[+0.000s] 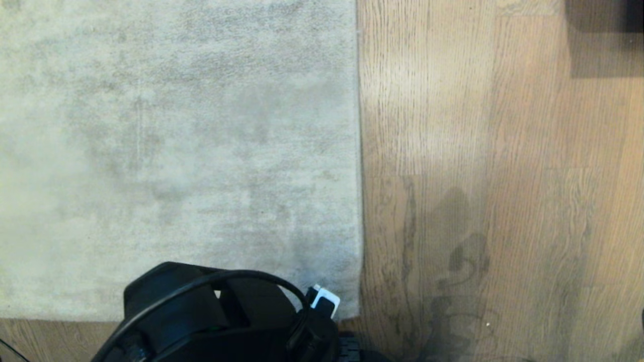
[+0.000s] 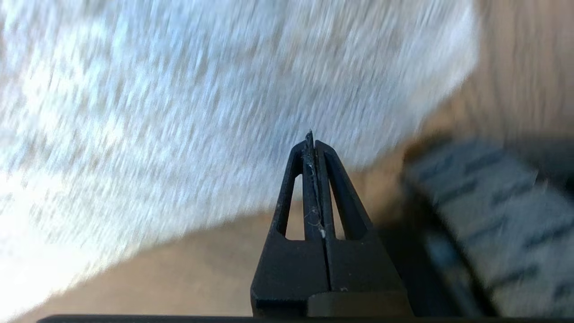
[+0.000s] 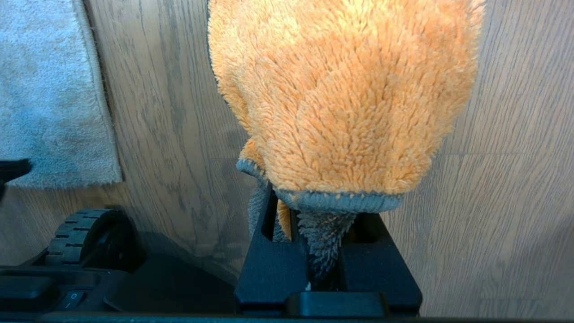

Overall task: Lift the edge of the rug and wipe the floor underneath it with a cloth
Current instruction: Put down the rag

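Currently approach step: left gripper (image 2: 314, 143), jaws pressed together and empty, hovers over the flat rug edge (image 2: 403, 121) near its corner, right gripper (image 3: 320, 251) clamps the cloth (image 3: 345, 89) above floor (image 3: 506, 179); next needs opening to pinch the edge.

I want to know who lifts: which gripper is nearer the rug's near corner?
Left. The left gripper hovers over the rug corner; the right gripper hangs over bare floor.

brown wood-grain floor (image 1: 503, 151); pale grey rug (image 1: 176, 151) flat on it, squared corner near robot.
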### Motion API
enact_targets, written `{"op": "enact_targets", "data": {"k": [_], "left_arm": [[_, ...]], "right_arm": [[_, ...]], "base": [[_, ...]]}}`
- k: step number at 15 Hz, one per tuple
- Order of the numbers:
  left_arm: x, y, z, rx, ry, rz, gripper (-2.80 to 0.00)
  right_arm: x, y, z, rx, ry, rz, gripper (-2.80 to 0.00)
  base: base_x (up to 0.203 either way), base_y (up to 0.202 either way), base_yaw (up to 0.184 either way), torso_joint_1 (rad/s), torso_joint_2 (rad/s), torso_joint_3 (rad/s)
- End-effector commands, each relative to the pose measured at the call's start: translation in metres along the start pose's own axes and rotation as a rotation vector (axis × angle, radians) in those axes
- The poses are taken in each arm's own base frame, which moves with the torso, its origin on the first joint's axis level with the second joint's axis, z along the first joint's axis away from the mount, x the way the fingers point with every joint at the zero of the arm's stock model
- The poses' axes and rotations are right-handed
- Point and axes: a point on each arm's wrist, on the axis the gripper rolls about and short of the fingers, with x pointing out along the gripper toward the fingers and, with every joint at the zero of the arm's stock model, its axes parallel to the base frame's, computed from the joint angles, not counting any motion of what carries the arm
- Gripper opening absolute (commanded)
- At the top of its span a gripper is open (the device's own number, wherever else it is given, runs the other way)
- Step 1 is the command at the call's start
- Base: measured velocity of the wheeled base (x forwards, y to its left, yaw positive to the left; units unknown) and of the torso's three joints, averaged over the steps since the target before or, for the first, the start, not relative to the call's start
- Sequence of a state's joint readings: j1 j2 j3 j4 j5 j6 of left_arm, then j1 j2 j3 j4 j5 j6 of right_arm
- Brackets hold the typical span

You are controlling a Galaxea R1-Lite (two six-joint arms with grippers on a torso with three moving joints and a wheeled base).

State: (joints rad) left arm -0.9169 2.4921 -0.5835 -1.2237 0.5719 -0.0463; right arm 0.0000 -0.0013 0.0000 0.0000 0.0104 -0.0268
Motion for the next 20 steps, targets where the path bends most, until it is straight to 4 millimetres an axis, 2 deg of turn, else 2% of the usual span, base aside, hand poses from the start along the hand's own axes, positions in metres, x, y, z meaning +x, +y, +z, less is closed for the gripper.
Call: {"op": "enact_targets", "data": {"k": [1, 8, 12, 14, 16, 20], "left_arm": [[0.011, -0.006, 0.005, -0.014, -0.033, 0.004, -2.80], [0.042, -0.012, 0.028, 0.004, -0.159, 0.030, -2.80], [0.045, -0.015, 0.032, -0.006, -0.172, 0.028, -2.80], [0.039, -0.013, 0.038, -0.016, -0.184, 0.026, -2.80], [0.026, -0.006, 0.053, -0.033, -0.214, 0.023, -2.80], [-0.021, 0.020, 0.081, -0.052, -0.245, 0.021, -2.80]], "right_arm": [[0.000, 0.000, 0.000, -0.001, 0.001, 0.000, -2.80], [0.000, 0.000, 0.000, -0.001, 0.001, 0.000, -2.80], [0.000, 0.000, 0.000, -0.001, 0.001, 0.000, -2.80], [0.000, 0.000, 0.000, -0.001, 0.001, 0.000, -2.80], [0.000, 0.000, 0.000, -0.001, 0.001, 0.000, -2.80], [0.000, 0.000, 0.000, -0.001, 0.001, 0.000, -2.80]], "base": [[0.000, 0.000, 0.000, 0.000, 0.00, 0.000], [0.000, 0.000, 0.000, 0.000, 0.00, 0.000], [0.000, 0.000, 0.000, 0.000, 0.00, 0.000], [0.000, 0.000, 0.000, 0.000, 0.00, 0.000], [0.000, 0.000, 0.000, 0.000, 0.00, 0.000], [0.000, 0.000, 0.000, 0.000, 0.00, 0.000]]}}
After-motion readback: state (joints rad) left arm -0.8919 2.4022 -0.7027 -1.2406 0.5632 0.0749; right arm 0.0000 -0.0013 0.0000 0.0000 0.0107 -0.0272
